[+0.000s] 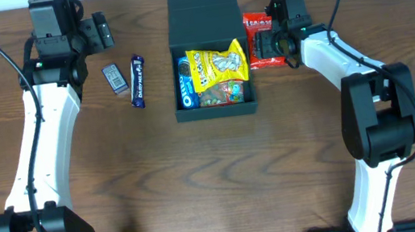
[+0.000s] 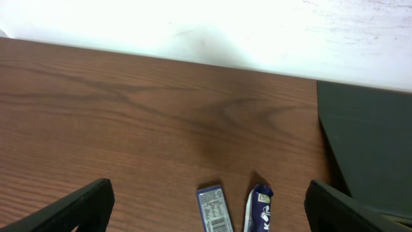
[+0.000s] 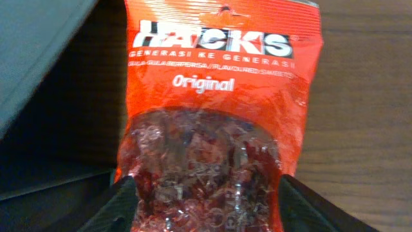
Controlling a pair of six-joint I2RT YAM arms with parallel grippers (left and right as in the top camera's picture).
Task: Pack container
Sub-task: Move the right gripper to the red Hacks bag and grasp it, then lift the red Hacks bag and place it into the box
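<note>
Dark wood-grain worktop, white wall along the top of the left wrist view.

- Container: top centre of the overhead frame, lid laid back toward the top edge. Tray already holds a yellow packet, a blue biscuit pack and another colourful packet, too small to read.
- Red sweets packet: flat on the worktop just beside the container's right-hand wall, long axis running top to bottom of the overhead frame.
- Right gripper: directly over the packet's lower end, jaws partly open across its short width, one at each edge. Cannot tell whether they pinch it yet.
- Left gripper: jaws spread wide, holding nothing; a grey bar and a blue bar lie between it and the container.

Judgement: right arm is nearer; the container sits immediately frame-left of its jaws.
</note>
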